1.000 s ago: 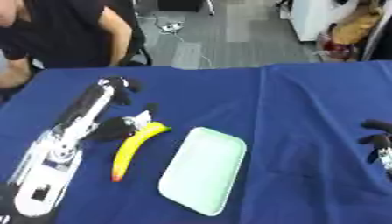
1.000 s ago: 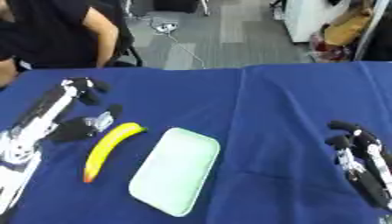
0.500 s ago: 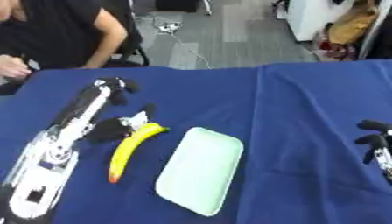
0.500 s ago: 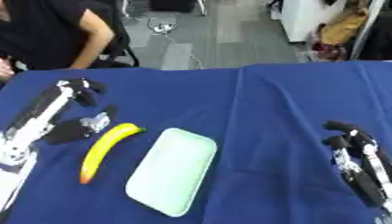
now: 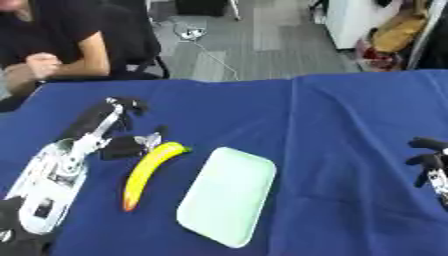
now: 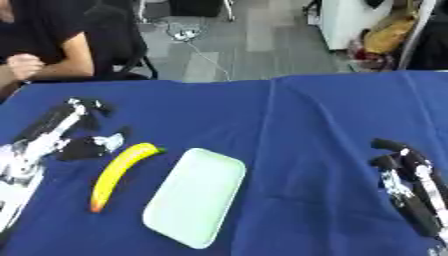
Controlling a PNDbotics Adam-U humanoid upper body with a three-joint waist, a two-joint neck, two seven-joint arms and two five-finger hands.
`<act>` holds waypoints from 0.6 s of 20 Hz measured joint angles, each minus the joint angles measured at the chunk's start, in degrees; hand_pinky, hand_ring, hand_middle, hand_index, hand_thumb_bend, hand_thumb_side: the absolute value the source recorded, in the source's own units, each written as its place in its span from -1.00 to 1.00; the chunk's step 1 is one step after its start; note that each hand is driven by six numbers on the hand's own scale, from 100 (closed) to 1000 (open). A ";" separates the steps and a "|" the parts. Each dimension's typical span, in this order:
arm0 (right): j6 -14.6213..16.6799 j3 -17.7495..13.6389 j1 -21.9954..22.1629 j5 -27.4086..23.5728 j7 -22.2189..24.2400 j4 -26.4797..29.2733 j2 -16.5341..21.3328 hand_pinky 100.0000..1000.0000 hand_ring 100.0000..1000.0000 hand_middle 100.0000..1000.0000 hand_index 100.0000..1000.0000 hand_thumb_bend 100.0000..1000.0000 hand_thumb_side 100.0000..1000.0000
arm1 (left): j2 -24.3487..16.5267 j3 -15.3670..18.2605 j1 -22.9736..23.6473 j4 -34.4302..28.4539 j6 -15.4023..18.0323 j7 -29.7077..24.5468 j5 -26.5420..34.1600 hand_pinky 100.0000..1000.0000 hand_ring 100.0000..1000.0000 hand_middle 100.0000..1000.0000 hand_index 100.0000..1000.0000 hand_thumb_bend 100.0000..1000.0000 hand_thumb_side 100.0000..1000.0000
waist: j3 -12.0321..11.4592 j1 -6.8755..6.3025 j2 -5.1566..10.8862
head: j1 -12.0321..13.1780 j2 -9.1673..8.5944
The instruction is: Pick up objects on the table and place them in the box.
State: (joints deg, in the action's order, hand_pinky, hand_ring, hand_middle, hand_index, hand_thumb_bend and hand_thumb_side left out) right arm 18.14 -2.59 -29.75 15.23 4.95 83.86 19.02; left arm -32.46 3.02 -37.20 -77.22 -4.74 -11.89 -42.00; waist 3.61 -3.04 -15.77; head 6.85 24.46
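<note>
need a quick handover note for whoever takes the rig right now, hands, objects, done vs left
Left hand: open, fingers stretched out over the blue table, thumb next to the top end of the banana; it holds nothing.
Right hand: idle at the right edge, fingers relaxed, empty.
Banana: lying flat on the cloth, left of the pale green tray, apart from it.
Tray: empty, tilted diagonally in the middle of the table; it looks like the only container in view.
Done: nothing placed yet.
Left: grasp the banana, likely with the left hand, and set it in the tray.
</note>
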 measured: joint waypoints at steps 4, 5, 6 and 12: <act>0.07 0.01 0.01 -0.02 0.07 0.01 0.17 -0.38 0.19 0.48 0.69 -1.00 0.58 | 0.00 -0.01 -1.33 5.84 0.60 0.60 -1.79 0.02 0.10 0.29 0.54 -0.63 0.28 | 0.21 0.00 0.00 | 0.05 0.00; 0.07 0.01 0.01 -0.02 0.07 0.02 0.17 -0.38 0.19 0.48 0.69 -1.00 0.58 | 0.00 -0.01 -1.34 6.64 0.76 0.75 -1.91 0.02 0.10 0.29 0.54 -0.62 0.28 | 0.24 0.00 0.00 | 0.06 0.00; 0.07 0.01 0.01 -0.03 0.07 0.02 0.17 -0.37 0.19 0.48 0.69 -1.00 0.58 | 0.01 -0.01 -1.35 7.21 0.89 0.87 -2.01 0.02 0.10 0.30 0.54 -0.62 0.29 | 0.27 0.00 0.00 | 0.06 0.00; 0.07 0.01 0.17 -0.07 0.08 0.05 0.17 -0.38 0.19 0.48 0.69 -1.00 0.58 | 0.02 -0.02 -1.78 9.00 1.33 1.05 -2.29 0.02 0.10 0.30 0.54 -0.62 0.29 | 0.29 0.00 0.00 | 0.06 -0.01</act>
State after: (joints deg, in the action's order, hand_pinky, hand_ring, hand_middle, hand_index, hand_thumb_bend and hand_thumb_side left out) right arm 18.21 -2.58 -29.58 15.16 5.03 83.91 19.19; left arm -32.44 3.01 -38.98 -68.21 -3.41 -10.84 -44.30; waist 3.91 -3.04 -15.77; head 6.91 24.45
